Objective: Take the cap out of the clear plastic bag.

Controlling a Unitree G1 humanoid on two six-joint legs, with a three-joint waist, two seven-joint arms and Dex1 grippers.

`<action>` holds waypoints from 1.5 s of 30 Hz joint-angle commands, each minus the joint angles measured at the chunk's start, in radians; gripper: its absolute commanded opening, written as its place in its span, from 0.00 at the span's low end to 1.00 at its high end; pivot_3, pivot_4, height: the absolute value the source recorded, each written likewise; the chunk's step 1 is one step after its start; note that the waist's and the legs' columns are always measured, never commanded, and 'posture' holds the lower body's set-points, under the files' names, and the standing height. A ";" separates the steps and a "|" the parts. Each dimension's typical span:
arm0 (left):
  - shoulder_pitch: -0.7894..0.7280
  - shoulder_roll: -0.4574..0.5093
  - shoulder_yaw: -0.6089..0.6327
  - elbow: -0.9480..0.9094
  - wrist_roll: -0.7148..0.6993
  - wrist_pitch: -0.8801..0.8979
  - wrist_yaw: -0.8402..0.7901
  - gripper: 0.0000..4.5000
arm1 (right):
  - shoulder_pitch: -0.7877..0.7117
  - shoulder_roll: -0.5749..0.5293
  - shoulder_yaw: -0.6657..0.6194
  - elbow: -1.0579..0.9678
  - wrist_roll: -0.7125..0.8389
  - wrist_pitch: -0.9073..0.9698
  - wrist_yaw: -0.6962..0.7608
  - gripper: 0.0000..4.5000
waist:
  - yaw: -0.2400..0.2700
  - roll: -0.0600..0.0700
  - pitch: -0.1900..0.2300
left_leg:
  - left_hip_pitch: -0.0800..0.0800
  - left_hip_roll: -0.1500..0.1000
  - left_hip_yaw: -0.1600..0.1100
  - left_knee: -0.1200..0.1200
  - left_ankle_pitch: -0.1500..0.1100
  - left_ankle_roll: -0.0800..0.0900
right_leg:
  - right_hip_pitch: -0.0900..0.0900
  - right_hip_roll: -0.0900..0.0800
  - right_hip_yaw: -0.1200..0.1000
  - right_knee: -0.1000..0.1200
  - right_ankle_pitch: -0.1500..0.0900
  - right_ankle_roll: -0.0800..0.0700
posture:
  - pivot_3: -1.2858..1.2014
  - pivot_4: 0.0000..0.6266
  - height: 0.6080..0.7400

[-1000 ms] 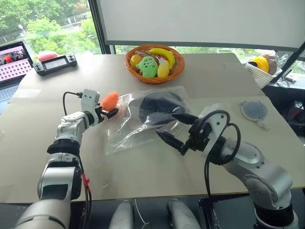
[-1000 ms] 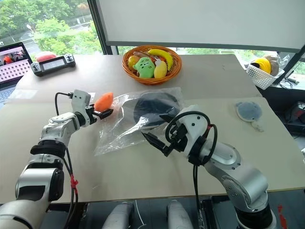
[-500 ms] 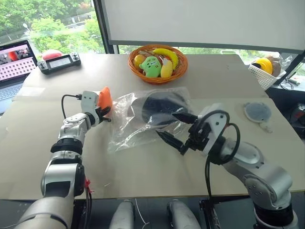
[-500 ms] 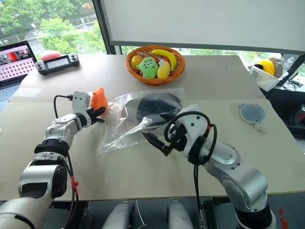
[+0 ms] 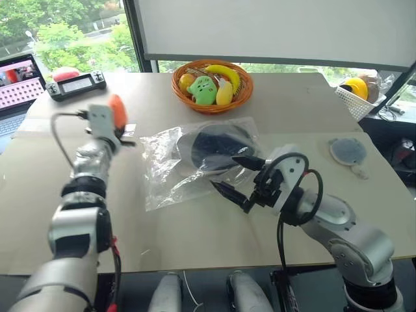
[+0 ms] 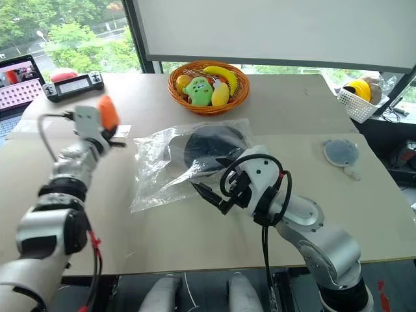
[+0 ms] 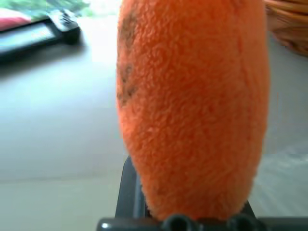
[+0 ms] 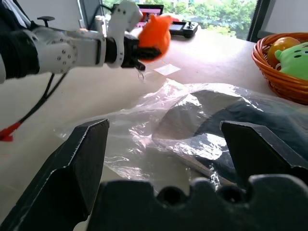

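Note:
The clear plastic bag (image 5: 166,172) lies crinkled on the table's middle. Inside its far half sits the cap (image 5: 214,144), showing dark through the plastic. My right gripper (image 5: 224,171) hovers level at the bag's near right edge, open, with nothing between its fingers. In the right wrist view the bag (image 8: 144,120) and the cap (image 8: 250,130) lie just ahead of it. My left gripper (image 5: 120,127) is raised to the left of the bag, clear of it, shut on the orange plush toy (image 5: 117,107). The left wrist view has the plush (image 7: 192,106) standing upright between the jaws.
A fruit basket (image 5: 242,91) stands behind the bag. A game controller (image 5: 75,83) and a laptop (image 5: 16,78) sit at the far left. A white basket (image 5: 354,101) and a grey-blue round plush (image 5: 348,151) are on the right.
My left gripper has closed on the orange plush toy and carried it up and to the left, away from the bag. The right gripper has stayed where it was, still open.

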 commanded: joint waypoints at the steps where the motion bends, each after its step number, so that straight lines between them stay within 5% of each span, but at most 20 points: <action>1: -0.035 0.007 -0.055 0.092 0.098 -0.016 0.113 0.02 | -0.003 0.009 -0.009 -0.046 -0.003 -0.013 -0.012 1.00 | 0.002 0.000 0.000 | 0.000 -0.001 0.000 0.000 0.000 0.000 | 0.000 -0.001 0.000 0.000 0.000 0.000 | 0.52 0.24 0.96; 15: -0.008 -0.056 -0.143 0.154 0.276 0.081 0.176 0.02 | -0.088 -0.001 -0.047 -0.079 0.012 -0.002 -0.025 1.00 | -0.002 -0.001 0.000 | -0.001 -0.001 0.000 0.000 0.000 0.000 | -0.001 0.000 -0.001 0.001 0.000 -0.001 | 0.52 0.24 0.96; 27: 0.011 -0.020 -0.089 0.154 0.278 0.123 0.212 0.98 | -0.093 0.009 -0.060 -0.087 0.027 0.004 -0.048 1.00 | -0.003 -0.001 0.000 | 0.000 -0.001 0.000 0.000 0.000 0.000 | 0.000 -0.001 -0.001 0.002 0.000 0.000 | 0.52 0.24 0.96; 36: -0.011 -0.002 -0.003 0.142 0.228 0.066 0.190 0.99 | -0.096 0.004 -0.061 -0.077 0.034 -0.001 -0.050 1.00 | -0.005 -0.001 0.000 | 0.000 0.000 0.000 0.000 0.000 0.000 | -0.001 0.000 -0.001 0.002 0.001 -0.002 | 0.52 0.24 0.96; 45: -0.054 -0.014 0.052 0.092 0.109 0.032 -0.143 0.99 | -0.095 -0.013 -0.075 -0.072 0.051 0.005 -0.032 1.00 | 0.007 -0.001 0.000 | -0.001 0.000 0.000 0.000 0.000 0.000 | 0.000 0.000 -0.001 0.001 0.002 -0.003 | 0.52 0.24 0.96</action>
